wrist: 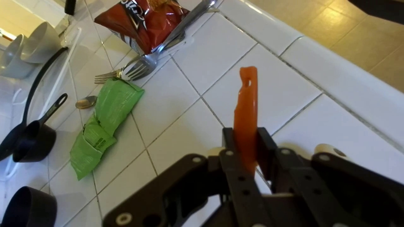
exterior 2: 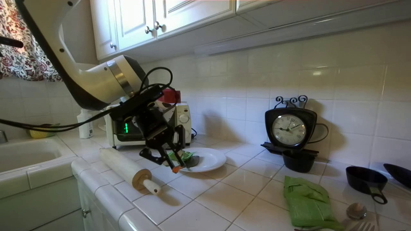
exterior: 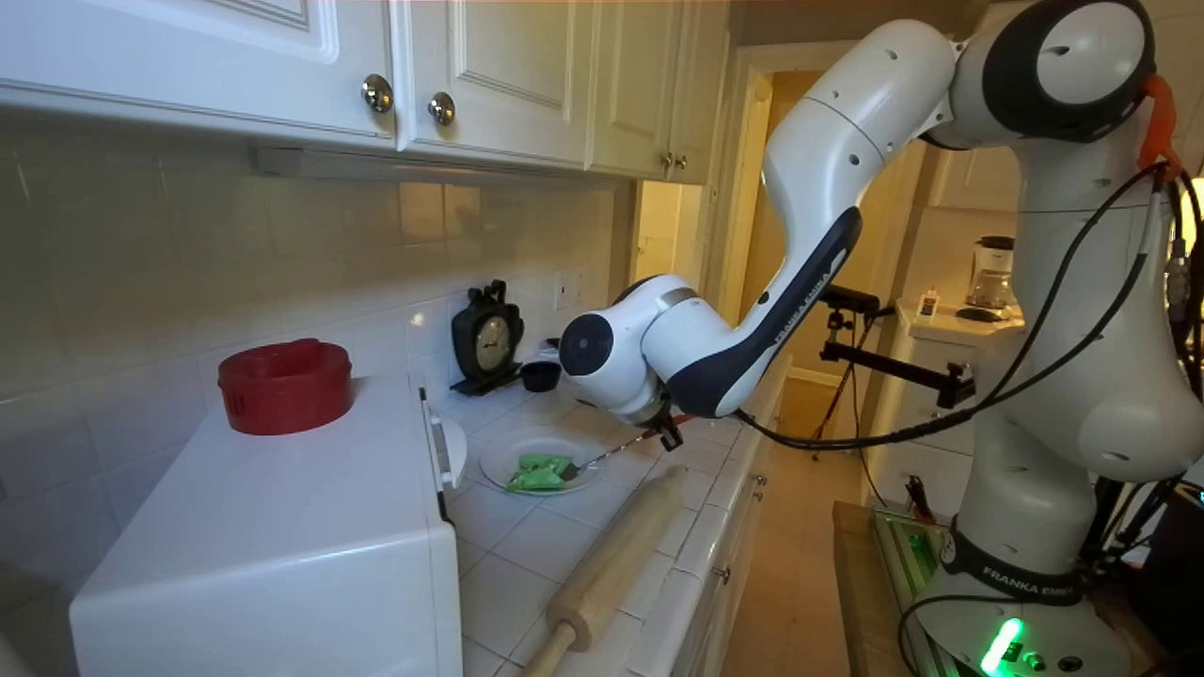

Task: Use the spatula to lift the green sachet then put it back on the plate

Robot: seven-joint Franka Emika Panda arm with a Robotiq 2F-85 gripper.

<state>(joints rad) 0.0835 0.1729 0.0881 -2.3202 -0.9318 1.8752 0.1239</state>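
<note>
The green sachet (exterior: 539, 472) lies on the white plate (exterior: 494, 461) in an exterior view. It also shows (exterior 2: 181, 156) partly behind my fingers, on the plate (exterior 2: 215, 160). The spatula (exterior: 616, 449) slants down from my gripper, with its blade at the sachet's edge over the plate; I cannot tell how far the blade is under it. The blade (exterior 2: 192, 161) also shows over the plate's near side. My gripper (exterior 2: 177, 165) is shut on the spatula's orange handle (wrist: 246, 107), beside the plate. The sachet and plate are out of the wrist view.
A rolling pin (exterior 2: 128, 170) lies near the counter edge beside the plate. A white toaster oven (exterior: 282, 508) bears a red container (exterior: 287, 387). A black clock (exterior 2: 290, 128), a black cup (exterior 2: 298, 160), other green packets (wrist: 107, 116), forks (wrist: 139, 67) and a red bag (wrist: 148, 22) are on the counter.
</note>
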